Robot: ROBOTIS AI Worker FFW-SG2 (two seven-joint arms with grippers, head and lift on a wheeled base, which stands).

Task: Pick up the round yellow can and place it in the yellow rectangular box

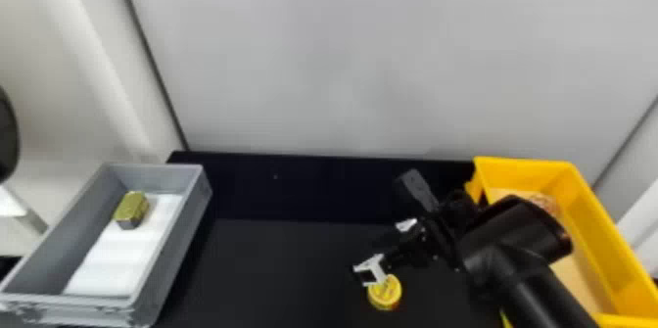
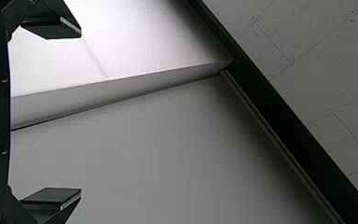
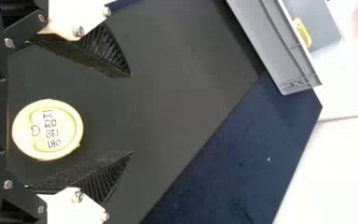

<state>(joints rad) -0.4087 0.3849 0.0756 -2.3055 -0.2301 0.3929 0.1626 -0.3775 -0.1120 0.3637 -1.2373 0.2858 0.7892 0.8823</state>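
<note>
The round yellow can (image 1: 385, 292) stands on the black table, right of centre near the front, beside my right gripper (image 1: 374, 252). In the right wrist view, my right gripper (image 3: 132, 114) is open, and the pale yellow lid of the can (image 3: 47, 129) appears between its fingers toward the palm, touching neither finger. The yellow rectangular box (image 1: 595, 234) is at the right, partly behind my right arm. My left gripper (image 2: 80, 113) is open in the left wrist view, away from the table, with nothing between its fingers.
A grey box (image 1: 183, 234) at the left holds a gold-green rectangular tin (image 1: 131, 209) on a white lining. A reddish-brown item (image 1: 544, 203) lies in the yellow box. A pale wall (image 1: 333, 67) rises behind the table.
</note>
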